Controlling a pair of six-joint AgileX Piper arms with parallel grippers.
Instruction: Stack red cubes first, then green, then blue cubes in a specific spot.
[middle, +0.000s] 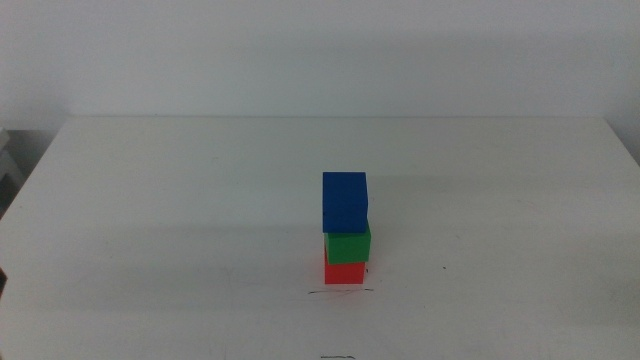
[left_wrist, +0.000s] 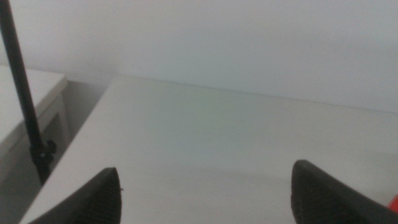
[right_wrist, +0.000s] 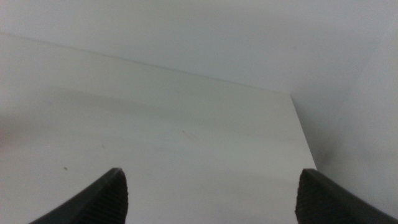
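Both my grippers, left (left_wrist: 205, 193) and right (right_wrist: 211, 196), hang with jaws spread apart and empty, well away from the tower and all but absent from the middle view. Beside the thin dark scribbled line (middle: 340, 292) on the white table (middle: 150, 200), the small matte red cube (middle: 344, 272) carries the green cube (middle: 348, 244), topped by the deep blue cube (middle: 344, 202) sitting slightly askew, so I judge stacking finished. Only the middle view shows the whole tower; my left wrist catches just a red sliver at its frame edge.

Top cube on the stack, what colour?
Deep blue cube, clearest in the middle view.
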